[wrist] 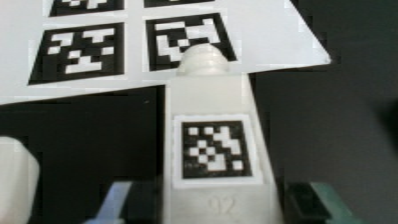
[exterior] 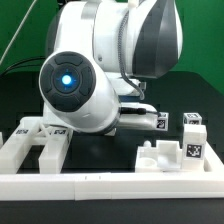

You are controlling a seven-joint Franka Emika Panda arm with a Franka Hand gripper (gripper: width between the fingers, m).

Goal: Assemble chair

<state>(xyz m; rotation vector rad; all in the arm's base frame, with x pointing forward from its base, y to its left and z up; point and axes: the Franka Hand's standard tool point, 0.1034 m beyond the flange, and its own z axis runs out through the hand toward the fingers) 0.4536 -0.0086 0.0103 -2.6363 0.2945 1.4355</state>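
Fingers [wrist: 118,202] closed on either side of tagged white chair piece [wrist: 215,120].

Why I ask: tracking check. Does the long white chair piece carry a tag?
Yes, the chair piece bears a black-and-white square tag.

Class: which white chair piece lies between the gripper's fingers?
The long narrow piece with one tag, tip by the marker board: only it sits between the gripper's fingers.
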